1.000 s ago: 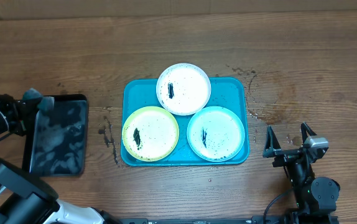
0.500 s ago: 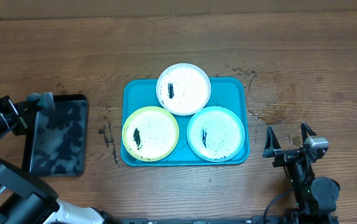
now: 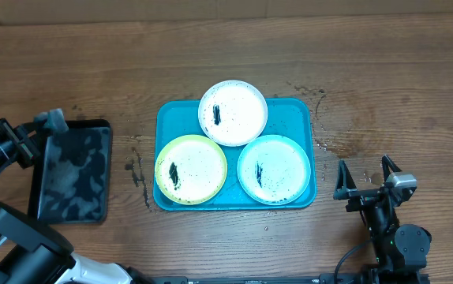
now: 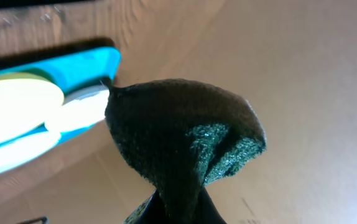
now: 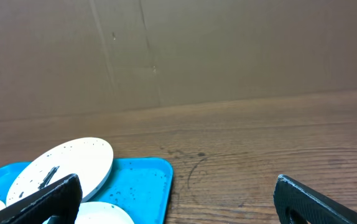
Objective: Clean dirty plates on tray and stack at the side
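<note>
Three smeared plates [image 3: 233,113] fill the tray [image 3: 301,110]. At far left, left fingers [image 3: 37,130] pinch a dark green sponge [image 4: 185,137]; at lower right, right fingers [image 3: 342,180] gape wide.

Plates [image 3: 233,113] on tray [image 3: 293,111], smaller tray [image 3: 73,170] well left

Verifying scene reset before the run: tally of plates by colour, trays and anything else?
White plates: 2
Yellow-green plate: 1
Blue tray: 1
Black tray: 1
Green sponge: 1
Total: 6
</note>
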